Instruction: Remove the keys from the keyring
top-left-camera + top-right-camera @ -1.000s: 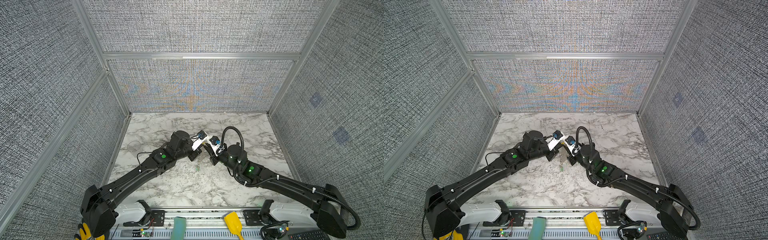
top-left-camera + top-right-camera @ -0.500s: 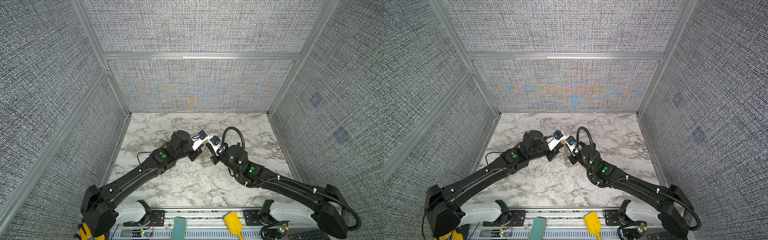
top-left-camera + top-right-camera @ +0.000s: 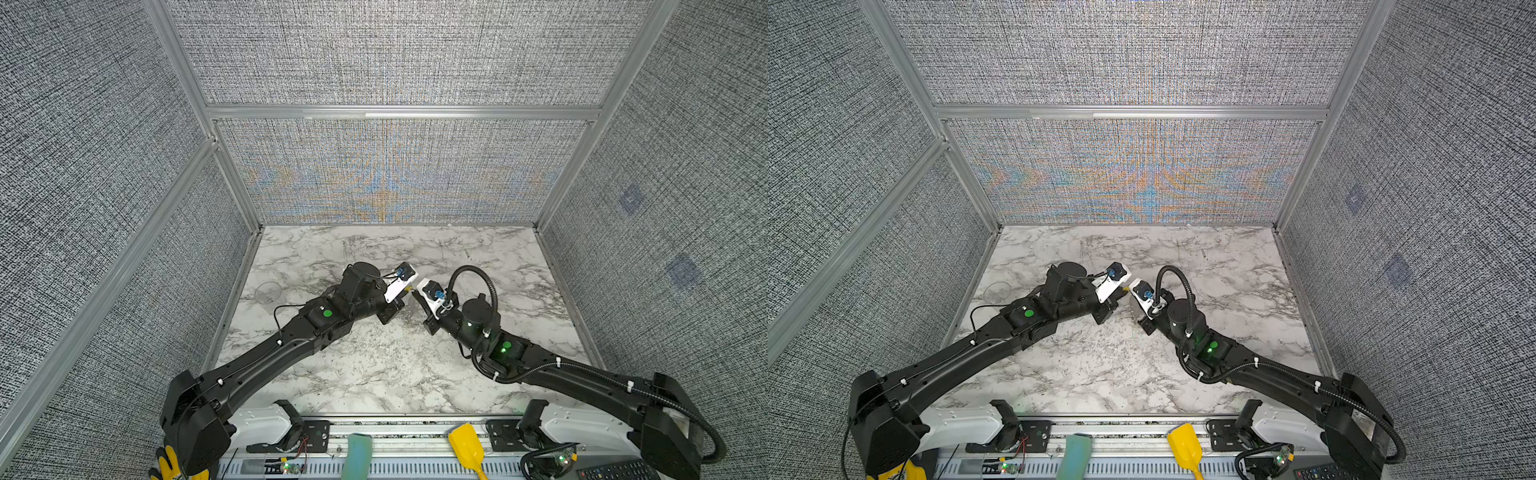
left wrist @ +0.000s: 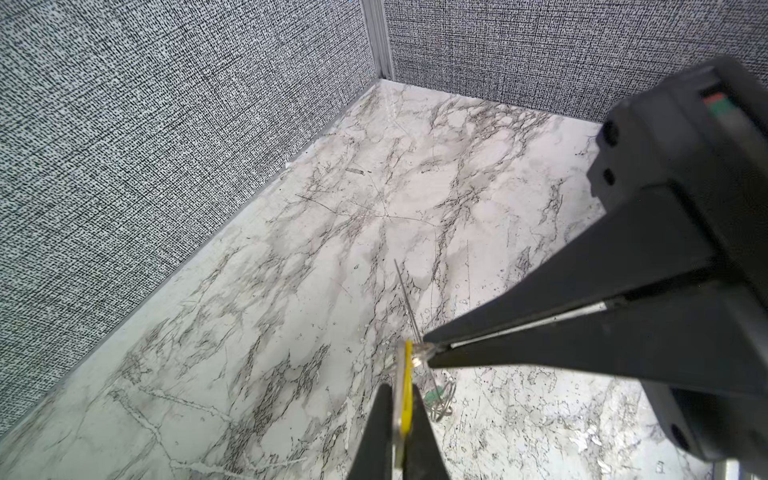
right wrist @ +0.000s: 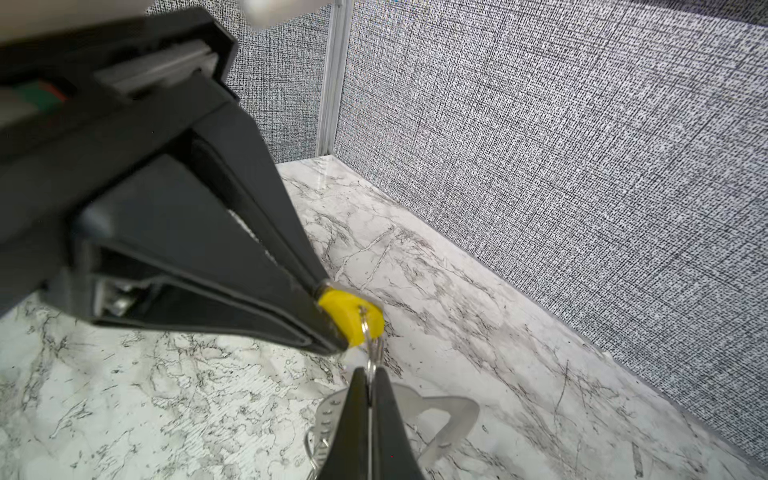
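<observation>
Right end effector point(image 5: 369, 373) has pinched shut on the keyring point(image 5: 455, 406); left end effector point(image 5: 333, 322) grips the yellow key point(image 5: 353, 316).

This is a robotics lab test cell. A marble-patterned tabletop point(image 3: 374, 374) is boxed on three sides by grey woven-fabric panels point(image 3: 395, 54) set in aluminium frame bars point(image 3: 399, 112). Along the tabletop's near edge runs a slotted metal rail point(image 3: 409, 469) carrying two bolted robot arm bases point(image 3: 266, 424), loose wiring and a bare circuit board point(image 3: 286, 467) with lit indicator lights.
</observation>
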### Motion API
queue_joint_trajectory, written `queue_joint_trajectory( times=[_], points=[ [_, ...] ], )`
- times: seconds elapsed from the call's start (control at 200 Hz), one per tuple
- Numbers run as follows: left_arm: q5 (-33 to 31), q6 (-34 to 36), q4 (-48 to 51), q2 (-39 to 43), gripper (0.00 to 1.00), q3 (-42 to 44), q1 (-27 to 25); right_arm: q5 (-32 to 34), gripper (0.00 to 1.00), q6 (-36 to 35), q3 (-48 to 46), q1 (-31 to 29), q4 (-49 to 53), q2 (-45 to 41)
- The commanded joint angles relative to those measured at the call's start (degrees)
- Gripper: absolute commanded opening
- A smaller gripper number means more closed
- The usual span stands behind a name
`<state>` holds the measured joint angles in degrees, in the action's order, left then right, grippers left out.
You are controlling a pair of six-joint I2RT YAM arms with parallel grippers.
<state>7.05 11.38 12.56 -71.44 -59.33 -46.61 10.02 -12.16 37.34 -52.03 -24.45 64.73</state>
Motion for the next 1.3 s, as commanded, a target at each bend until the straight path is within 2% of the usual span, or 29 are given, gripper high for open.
queue_joint_trajectory(
  times=[0.0,0.37,0.5,0.871,1.296],
  points=[
    [-1.6,-1.5,-1.1,0.0,0.00,0.1,0.5,-1.4,0.00,-2.4,-0.3,-0.4,-2.8,-0.5],
    [3.6,-4.6,-1.0,-0.2,0.00,0.2,2.8,-2.4,0.00,-7.8,-2.6,-0.7,-4.8,-1.6],
    [5.0,-5.7,-0.9,-0.7,0.00,0.3,3.5,-3.7,0.00,-8.5,-4.0,-0.8,-8.3,-1.8],
    [7.7,-7.4,0.2,-2.9,0.00,-0.4,4.8,-9.5,0.00,-12.5,-3.9,-0.9,-9.4,-0.9],
    [9.3,-7.0,0.2,-2.6,0.00,-0.1,5.2,-9.8,0.00,-10.3,-5.1,-0.3,-14.0,-0.6]
  ],
)
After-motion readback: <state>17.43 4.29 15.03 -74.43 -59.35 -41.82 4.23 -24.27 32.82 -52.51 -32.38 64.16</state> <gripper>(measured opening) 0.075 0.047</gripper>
